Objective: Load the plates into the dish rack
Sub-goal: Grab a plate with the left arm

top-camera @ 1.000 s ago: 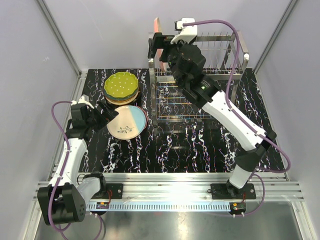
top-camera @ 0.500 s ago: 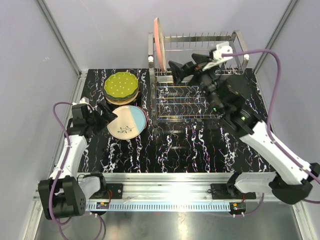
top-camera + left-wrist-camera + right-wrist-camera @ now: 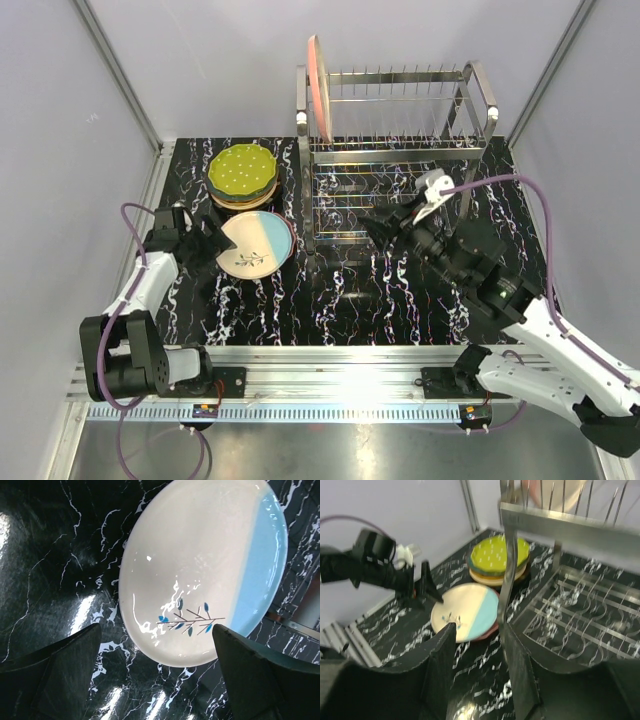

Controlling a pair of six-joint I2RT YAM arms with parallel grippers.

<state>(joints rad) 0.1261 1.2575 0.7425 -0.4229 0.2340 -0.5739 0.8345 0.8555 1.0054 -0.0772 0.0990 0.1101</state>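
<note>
From above I see a black, white-veined surface fenced by pale walls. At its far side stands the rack, shiny wire on two tiers, with a row of thin upright tines along the top.

One pink plate stands on edge at the left end of the rack's top tier. The other plates lie to the left of the rack. A stack sits there, with a green dotted plate on top. Just in front of it, a cream-and-blue plate with a small sprig drawing lies flat on a darker plate, whose rim shows beneath it.

My left claw sits low at the left edge of the cream-and-blue plate. It is spread wide, with the plate's near rim showing between the two fingers. I cannot tell whether it touches the plate.

My right claw hangs in front of the rack's lower tier, pointing left toward the plates. Its fingers are partly apart and hold nothing.
</note>
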